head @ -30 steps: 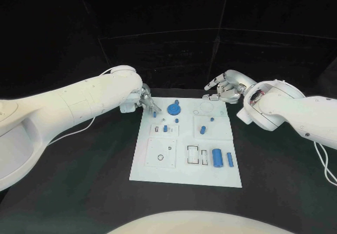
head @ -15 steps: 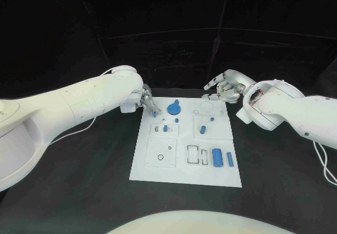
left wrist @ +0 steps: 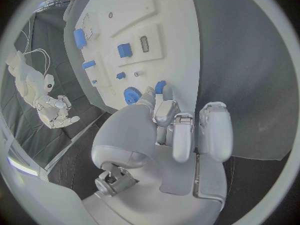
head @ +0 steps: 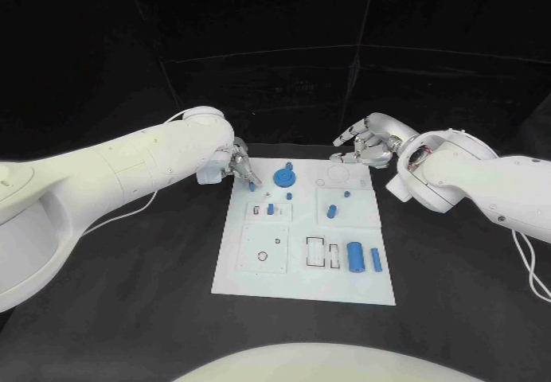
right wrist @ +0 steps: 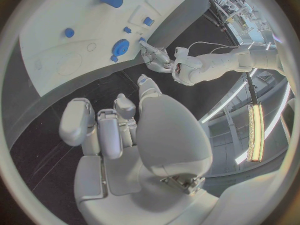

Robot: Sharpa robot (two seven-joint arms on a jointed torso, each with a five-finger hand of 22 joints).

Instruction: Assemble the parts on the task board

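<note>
Change over the last sec was close to nil: the left robot hand (head: 236, 169) sat in the same spot over the task board's (head: 301, 280) far-left corner, and the right robot hand (head: 365, 148) hung just as before off the board's far-right corner, toward the desk's (head: 138, 302) far edge. No part on the board had shifted either.

Left robot hand: fingertips (left wrist: 164, 106) stood either side of a small blue peg (left wrist: 160, 87), thumb vs. a finger, so it looked about to be gripped, not yet held. Peg sat right at the board's far-left edge, just beside the blue gear (head: 286, 175). Whether its lower end already rested on the board, couldn't tell.

Right robot hand: held nothing, fingers loosely bent and apart, clear of the board.

Other parts lay where they were: a short blue pin (head: 330, 212) mid-board, a blue cylinder (head: 356, 257) and a slim blue bar (head: 376, 260) side by side on the board's right side nearer the robot.

Meaning for the task, as a guess: the pause suggested the left side was lining up to grasp the peg, a fine-alignment step w/ little visible travel. Assembly seemed early, since most pieces lay loose. Risk: peg tipping or slipping at the grasp.
</note>
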